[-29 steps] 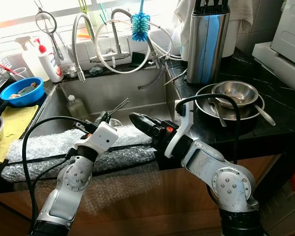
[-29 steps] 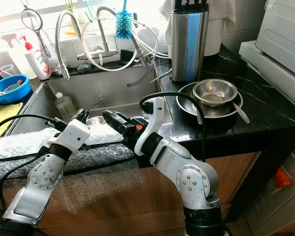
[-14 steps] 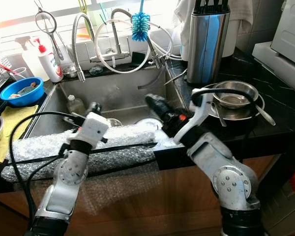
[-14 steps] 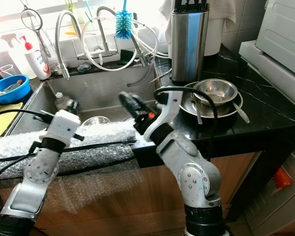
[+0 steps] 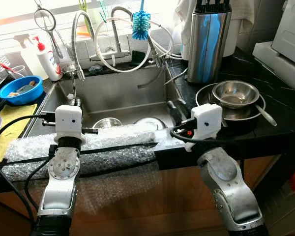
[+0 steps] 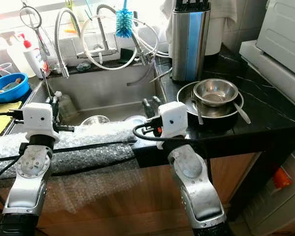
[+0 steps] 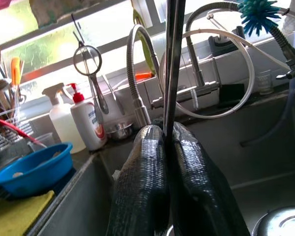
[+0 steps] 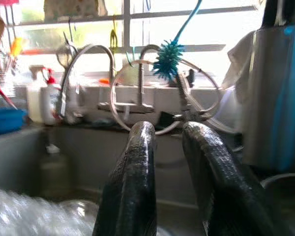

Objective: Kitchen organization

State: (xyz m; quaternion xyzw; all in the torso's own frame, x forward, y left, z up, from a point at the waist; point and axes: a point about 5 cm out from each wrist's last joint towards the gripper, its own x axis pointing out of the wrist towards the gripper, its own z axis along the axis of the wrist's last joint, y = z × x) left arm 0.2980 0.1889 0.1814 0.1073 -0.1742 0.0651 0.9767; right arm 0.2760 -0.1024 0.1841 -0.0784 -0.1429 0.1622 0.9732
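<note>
My left gripper (image 7: 168, 135) is shut on a thin dark metal utensil (image 7: 171, 64) that sticks straight up out of its fingertips. In the eye views this gripper (image 5: 72, 102) is over the left part of the steel sink (image 5: 123, 93), and the utensil (image 6: 44, 84) rises in front of the tap. My right gripper (image 8: 162, 129) stands open with a narrow gap and nothing between its fingers. It (image 6: 152, 103) points into the sink's right side, beside the counter edge. Low in the sink lie a steel bowl (image 5: 107, 123) and a plate (image 5: 148, 122).
Bubble wrap (image 5: 113, 142) covers the sink's front edge. Stacked steel bowls with spoons (image 5: 232, 98) and a knife block (image 5: 207, 39) stand on the black counter to the right. A blue bowl (image 5: 20, 89), a soap bottle (image 5: 47, 60) and a yellow cloth (image 5: 14, 123) are on the left.
Both wrists have swung apart from the middle of the front edge. The left gripper moved left with the utensil now upright; the right gripper moved right and points into the sink.
</note>
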